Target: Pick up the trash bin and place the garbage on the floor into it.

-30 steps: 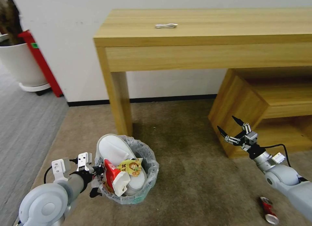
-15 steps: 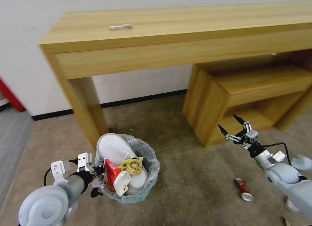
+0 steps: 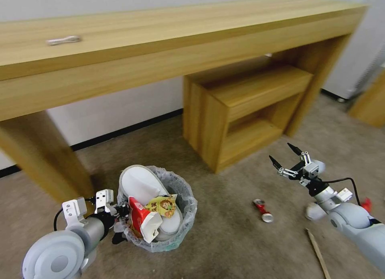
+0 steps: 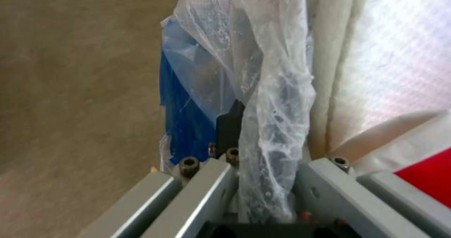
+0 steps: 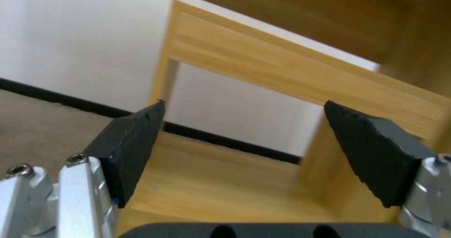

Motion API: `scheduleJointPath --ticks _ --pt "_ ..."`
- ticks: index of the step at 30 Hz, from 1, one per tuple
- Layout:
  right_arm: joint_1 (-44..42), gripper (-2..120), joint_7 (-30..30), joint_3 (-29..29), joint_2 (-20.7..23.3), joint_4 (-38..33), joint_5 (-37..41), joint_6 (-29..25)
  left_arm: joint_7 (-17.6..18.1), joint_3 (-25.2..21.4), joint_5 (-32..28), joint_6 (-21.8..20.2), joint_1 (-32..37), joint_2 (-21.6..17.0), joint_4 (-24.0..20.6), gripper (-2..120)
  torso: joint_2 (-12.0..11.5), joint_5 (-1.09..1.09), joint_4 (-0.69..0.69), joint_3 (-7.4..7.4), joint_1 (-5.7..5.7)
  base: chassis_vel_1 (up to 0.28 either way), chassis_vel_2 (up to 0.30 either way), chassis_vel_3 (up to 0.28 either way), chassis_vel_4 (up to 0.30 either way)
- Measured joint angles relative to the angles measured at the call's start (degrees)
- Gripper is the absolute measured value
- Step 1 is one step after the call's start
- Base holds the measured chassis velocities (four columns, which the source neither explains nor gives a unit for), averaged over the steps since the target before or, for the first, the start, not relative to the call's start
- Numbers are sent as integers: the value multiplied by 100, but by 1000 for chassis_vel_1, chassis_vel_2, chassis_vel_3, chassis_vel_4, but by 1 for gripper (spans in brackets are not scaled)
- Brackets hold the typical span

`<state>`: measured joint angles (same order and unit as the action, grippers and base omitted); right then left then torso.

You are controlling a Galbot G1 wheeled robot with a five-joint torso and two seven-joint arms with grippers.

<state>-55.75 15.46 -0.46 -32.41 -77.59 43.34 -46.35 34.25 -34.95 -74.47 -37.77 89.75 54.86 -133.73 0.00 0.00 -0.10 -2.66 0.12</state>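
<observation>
The trash bin, lined with a crinkled clear bag, hangs low at my left, stuffed with white slippers, a red wrapper and a yellow snack packet. My left gripper is shut on its near rim; in the left wrist view a black finger presses the bag against the blue wall. My right gripper hangs open and empty above the floor. A crushed red can lies on the carpet left of it. A wooden stick lies by my right arm.
A long wooden desk spans the back, its leg just behind and left of the bin. A low wooden shelf unit stands under it, ahead of the right gripper. White scraps and a red bit lie beside my right arm.
The camera has swung right, so desk and shelf slid left in view. The can now sits nearer the centre and the stick has come into view. Both arms keep their pose.
</observation>
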Motion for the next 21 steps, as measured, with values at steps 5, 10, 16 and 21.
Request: scheduleJointPath --ticks 5,10,16,21 --pt "98 87 -9 -70 -26 25 -9 0 1 1 -6 23 -20 -22 7 0 0 -1 1 0 0 -136 -127 -121 -133" --pt "168 87 -10 -152 -92 108 -27 0 -1 -2 -13 41 -44 -29 40 0 0 0 1 0 0 -116 -133 -135 -117" --pt "185 87 -11 -185 -154 161 -52 0 -6 -5 -22 51 -63 -44 84 0 0 0 1 0 0 -135 -121 -136 -127" --pt "213 87 -10 -221 -203 218 -64 0 -46 5 -26 50 -69 -39 119 0 0 -1 1 0 0 -122 -108 -125 -127"
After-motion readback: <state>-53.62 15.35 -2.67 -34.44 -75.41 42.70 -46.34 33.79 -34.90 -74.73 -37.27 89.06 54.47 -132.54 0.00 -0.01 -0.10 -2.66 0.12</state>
